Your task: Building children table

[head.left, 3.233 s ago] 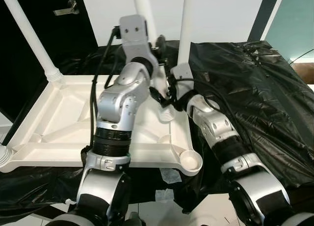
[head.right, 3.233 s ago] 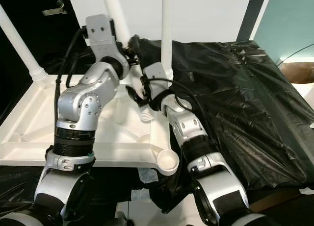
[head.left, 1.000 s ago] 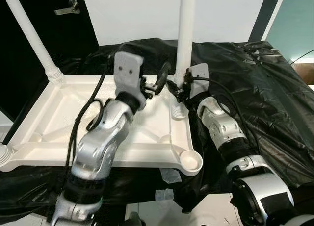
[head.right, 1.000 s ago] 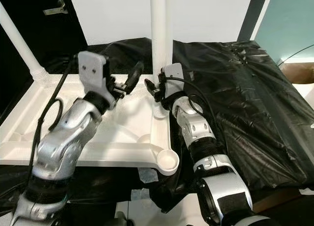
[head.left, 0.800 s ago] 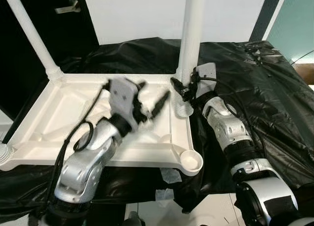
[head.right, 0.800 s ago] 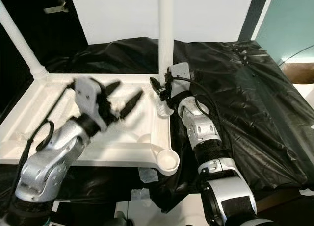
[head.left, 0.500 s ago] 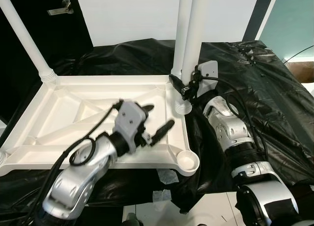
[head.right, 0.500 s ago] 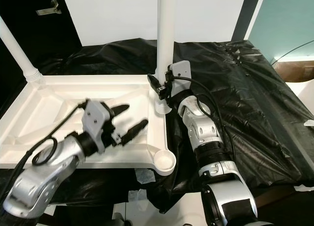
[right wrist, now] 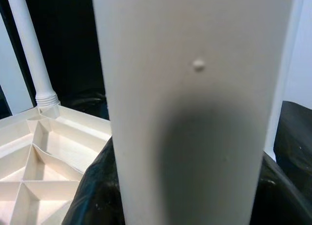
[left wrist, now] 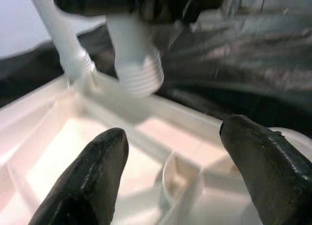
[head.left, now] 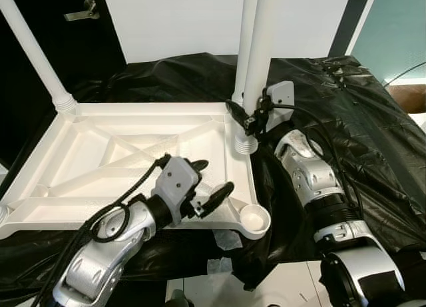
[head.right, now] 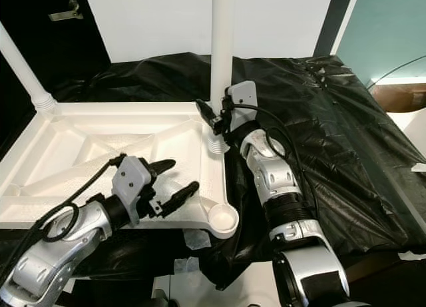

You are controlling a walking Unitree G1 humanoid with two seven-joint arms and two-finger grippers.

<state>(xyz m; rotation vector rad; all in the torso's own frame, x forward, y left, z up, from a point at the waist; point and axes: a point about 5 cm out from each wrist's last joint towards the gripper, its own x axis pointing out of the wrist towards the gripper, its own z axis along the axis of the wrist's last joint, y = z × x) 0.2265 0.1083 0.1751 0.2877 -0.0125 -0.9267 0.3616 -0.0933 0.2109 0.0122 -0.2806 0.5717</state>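
The white table top (head.left: 100, 154) lies upside down on black sheeting, ribs facing up. One white leg (head.left: 33, 54) stands in its far left corner and another (head.left: 245, 34) in the far right corner. My right gripper (head.left: 245, 119) is shut on a third leg (head.left: 263, 47), holding it upright. That leg's threaded end (head.left: 246, 146) hangs at the table top's right rim. The round socket (head.left: 255, 218) at the near right corner holds nothing. My left gripper (head.left: 213, 176) hovers open over the near right ribs. Its black fingers (left wrist: 92, 181) frame only the ribs.
Black plastic sheeting (head.left: 359, 120) covers the surface to the right and behind. A dark door with a handle (head.left: 81, 12) stands at the back left, with a white wall behind the legs. Bits of tape (head.left: 229, 240) lie on the floor below the near edge.
My left arm dropped away from the held leg and came back low over the near right of the table top, fingers open. My right gripper kept the leg and stood it upright.
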